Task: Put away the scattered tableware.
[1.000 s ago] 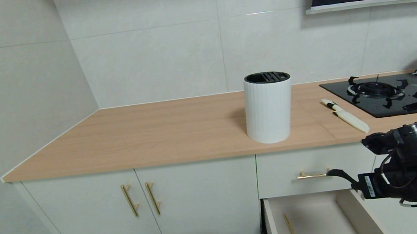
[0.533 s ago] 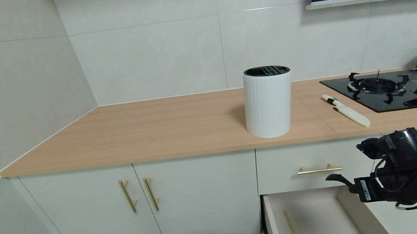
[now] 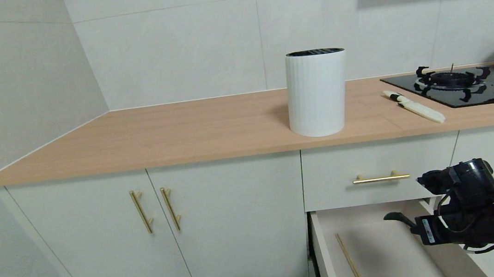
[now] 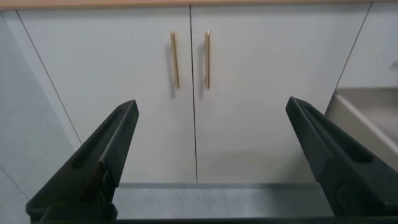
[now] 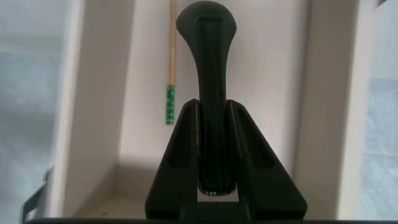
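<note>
Right fingers: closed on a dark spoon-like utensil, held between them; hung over the inside of the open drawer.
Left fingers: spread wide, nothing between them; pointed at the cabinet doors.
Chopstick: lay flat on the drawer floor, lower than the right fingers and off to their left, apart from them; ran along the drawer's left wall, green-patterned end nearest the drawer front.
Drawer: pulled out beneath the right fingers, directly under a shut drawer with a gold handle.
Knife: lay flat on the desk, well above the right fingers, between the knife block and the stove; touched neither.
Knife block: white, ribbed, upright on the desk, dark slotted top; well above the right fingers and to their left.
Cabinet doors: shut, their two upright gold handles framed between the left fingers.
</note>
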You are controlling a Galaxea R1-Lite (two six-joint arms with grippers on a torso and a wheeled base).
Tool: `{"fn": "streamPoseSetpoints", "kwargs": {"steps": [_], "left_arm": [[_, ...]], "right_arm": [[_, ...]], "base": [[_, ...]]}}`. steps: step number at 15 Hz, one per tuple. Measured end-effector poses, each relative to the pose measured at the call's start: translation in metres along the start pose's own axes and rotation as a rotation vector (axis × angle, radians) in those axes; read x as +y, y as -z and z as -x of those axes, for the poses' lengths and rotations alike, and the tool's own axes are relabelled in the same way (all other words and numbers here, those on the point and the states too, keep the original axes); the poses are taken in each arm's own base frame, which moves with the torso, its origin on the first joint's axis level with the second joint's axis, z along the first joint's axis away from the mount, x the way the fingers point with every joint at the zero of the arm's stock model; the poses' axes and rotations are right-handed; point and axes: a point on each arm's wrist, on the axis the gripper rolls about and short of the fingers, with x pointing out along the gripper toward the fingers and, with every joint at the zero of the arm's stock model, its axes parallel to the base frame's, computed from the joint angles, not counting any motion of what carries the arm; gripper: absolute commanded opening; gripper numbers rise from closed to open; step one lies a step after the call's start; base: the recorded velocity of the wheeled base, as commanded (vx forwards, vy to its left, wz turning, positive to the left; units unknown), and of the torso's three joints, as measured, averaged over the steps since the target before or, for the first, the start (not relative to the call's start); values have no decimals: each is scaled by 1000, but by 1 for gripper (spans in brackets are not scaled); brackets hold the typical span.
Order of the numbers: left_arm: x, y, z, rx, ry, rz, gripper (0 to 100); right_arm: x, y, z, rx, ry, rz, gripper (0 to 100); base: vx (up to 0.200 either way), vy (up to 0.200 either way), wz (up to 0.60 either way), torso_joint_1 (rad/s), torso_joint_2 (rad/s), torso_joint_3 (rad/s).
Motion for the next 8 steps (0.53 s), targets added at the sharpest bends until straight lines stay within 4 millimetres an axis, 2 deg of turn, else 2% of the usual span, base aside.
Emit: {"fn": "streamPoseSetpoints", "kwargs": {"steps": [6,8], "left_arm": [[0,0,0,-1,0,0,100],[0,0,0,0,0,0,100]], "right_arm": [[-1,4,-9,-15,0,2,0],[-1,6,-11,-5,2,1,0]], "base": [[0,0,0,-137,450,305],[0,0,0,-41,195,149]]}}
